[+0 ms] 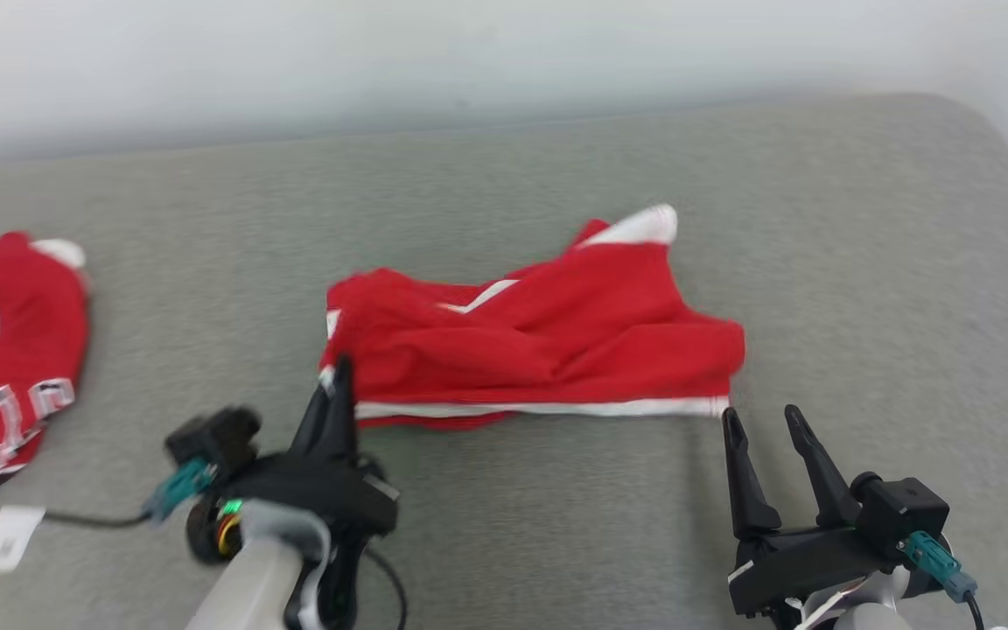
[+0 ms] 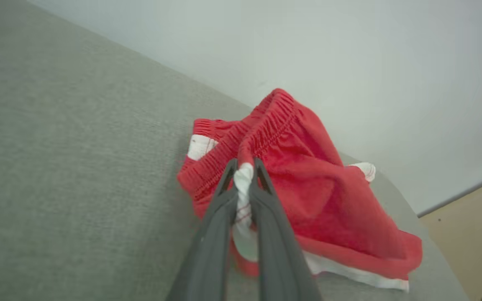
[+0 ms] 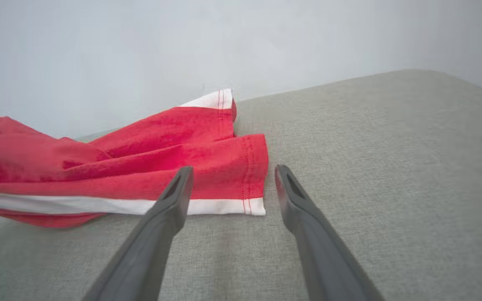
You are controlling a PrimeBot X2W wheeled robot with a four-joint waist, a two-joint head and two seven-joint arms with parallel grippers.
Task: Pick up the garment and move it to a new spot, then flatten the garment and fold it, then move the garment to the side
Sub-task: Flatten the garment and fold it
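Observation:
The garment (image 1: 548, 337) is a pair of red shorts with white trim, lying rumpled in the middle of the grey cushion (image 1: 504, 175). My left gripper (image 1: 339, 372) is shut on the white-striped corner at the waistband end, and the left wrist view shows that trim pinched between the two fingers of the left gripper (image 2: 244, 167), with the garment (image 2: 308, 196) spreading beyond. My right gripper (image 1: 762, 422) stands open just in front of the hem corner on the right, not touching it. In the right wrist view the right gripper (image 3: 232, 175) frames the hem of the garment (image 3: 140, 167).
A second red garment with white lettering (image 1: 5, 350) lies at the cushion's left edge, with a white tag (image 1: 7, 538) and a dark cable (image 1: 75, 518) near it. A pale wall runs behind the cushion. Tan floor (image 2: 475, 242) shows past the cushion's rounded end.

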